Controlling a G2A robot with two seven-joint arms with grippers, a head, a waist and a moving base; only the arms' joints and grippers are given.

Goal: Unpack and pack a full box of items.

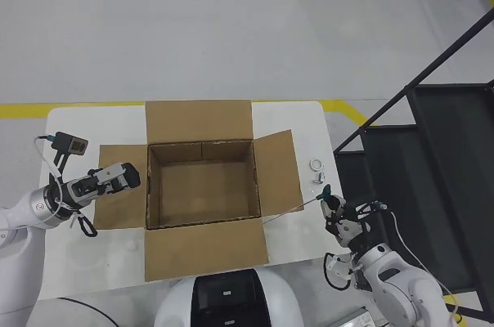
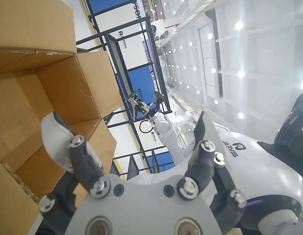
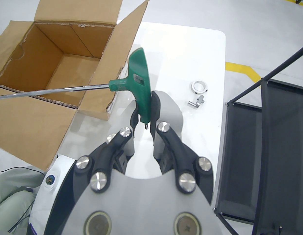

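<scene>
A silver metal ring (image 3: 199,86) and small metal clamp piece (image 3: 196,101) lie on the white table (image 3: 190,50) near my right gripper (image 3: 144,113), which clamps the green T-handled wrench (image 3: 139,84), its steel shaft crossing the right flap of the open brown cardboard box (image 3: 75,40) with the far tip cut off in my right wrist view, while my left gripper (image 2: 127,123) gapes wide over the left flap.

You have a white table (image 1: 300,237) with rounded corners. Taking the top view as your clock face, with the robot at 6, the open cardboard box (image 1: 202,192) stands at the table's centre with its four flaps spread outward. At about 3 o'clock, near the table's edge, a silver ring (image 1: 316,164) lies flat. A small metal clamp piece (image 1: 318,175) lies just beside it, toward 6.
</scene>
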